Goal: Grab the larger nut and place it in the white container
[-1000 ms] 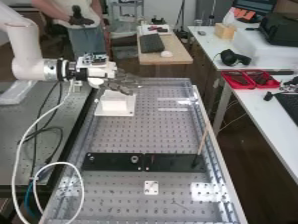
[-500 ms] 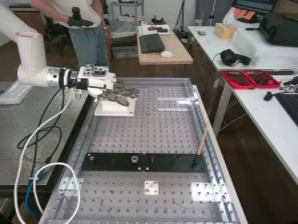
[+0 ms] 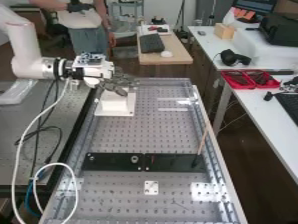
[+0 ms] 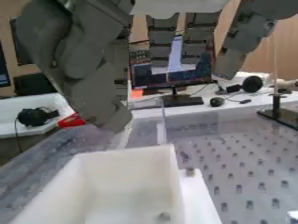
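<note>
Hand [image 3: 120, 85], high view: open, just above white container [image 3: 115, 104]; lgr. nut-like ring [image 3: 134, 159] lies on black plate [image 3: 112, 162], well apart from hand, on camera side. Wrist view: fingers [image 4: 163, 42] hang uncurled, container below; small metal pc. [image 4: 164, 216] sits inside, type unclear.

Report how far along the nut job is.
Possibly done: a small grey piece, maybe the larger nut, shows inside the white container. In hand: nothing visible; the hand hangs open above the container. Left: if the round piece on the black plate is the larger nut, grasping and placing it.
</note>
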### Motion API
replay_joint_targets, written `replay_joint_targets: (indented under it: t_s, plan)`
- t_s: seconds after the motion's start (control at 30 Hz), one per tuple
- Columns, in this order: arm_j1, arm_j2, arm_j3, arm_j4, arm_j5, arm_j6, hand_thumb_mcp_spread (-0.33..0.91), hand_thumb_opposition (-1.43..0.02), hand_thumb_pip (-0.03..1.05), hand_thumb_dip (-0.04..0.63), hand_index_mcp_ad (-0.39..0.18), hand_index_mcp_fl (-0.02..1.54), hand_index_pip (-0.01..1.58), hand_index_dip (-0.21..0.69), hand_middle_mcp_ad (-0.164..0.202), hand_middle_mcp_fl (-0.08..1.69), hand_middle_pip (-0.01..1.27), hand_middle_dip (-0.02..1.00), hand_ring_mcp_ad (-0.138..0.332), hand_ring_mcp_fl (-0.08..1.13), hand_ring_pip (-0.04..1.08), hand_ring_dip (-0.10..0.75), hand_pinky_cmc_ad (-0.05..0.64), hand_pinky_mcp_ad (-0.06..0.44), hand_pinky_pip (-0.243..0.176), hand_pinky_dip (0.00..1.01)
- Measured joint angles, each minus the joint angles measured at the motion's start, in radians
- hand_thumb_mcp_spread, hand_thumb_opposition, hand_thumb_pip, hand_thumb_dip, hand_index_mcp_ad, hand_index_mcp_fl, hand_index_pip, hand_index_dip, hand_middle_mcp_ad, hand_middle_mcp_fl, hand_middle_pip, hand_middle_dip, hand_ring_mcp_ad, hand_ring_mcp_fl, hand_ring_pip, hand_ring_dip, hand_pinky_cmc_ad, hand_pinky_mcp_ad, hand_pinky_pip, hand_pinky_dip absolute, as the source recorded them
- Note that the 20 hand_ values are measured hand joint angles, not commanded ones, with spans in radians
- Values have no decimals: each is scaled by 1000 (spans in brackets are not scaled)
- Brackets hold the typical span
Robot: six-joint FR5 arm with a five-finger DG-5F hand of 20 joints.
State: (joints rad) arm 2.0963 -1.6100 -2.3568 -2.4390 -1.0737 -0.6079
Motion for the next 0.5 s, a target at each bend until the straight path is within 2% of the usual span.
replay_joint_targets:
  t_s: [0.1, 0.2, 0.27, 0.37, 0.5]
  plan:
    - [-20, 58, 14, -7, -3, -27, 382, -909, 876, 286, -220, 21, 1354, -61, 51, 0, 126, 246, 101, -2, 122, 152, 332, 230, -75, 560]
    - [-47, 117, 34, -22, -8, -52, 335, -901, 873, 286, -222, 21, 1306, -58, 51, 0, 126, 246, 101, 0, 133, 154, 332, 230, -75, 586]
    - [-85, 165, 62, -51, -19, -71, 271, -881, 836, 281, -222, 21, 1253, -91, 51, 0, 126, 246, 103, 0, 166, 138, 328, 239, -77, 627]
    - [-141, 205, 99, -96, -41, -73, 225, -852, 810, 253, -204, 21, 1075, -120, 52, 0, 127, 248, 108, 0, 166, 133, 328, 253, -80, 679]
    - [-213, 233, 146, -155, -80, -69, 157, -819, 759, 220, -169, 19, 801, -117, 54, 2, 127, 248, 127, 0, 173, 133, 332, 278, -91, 693]
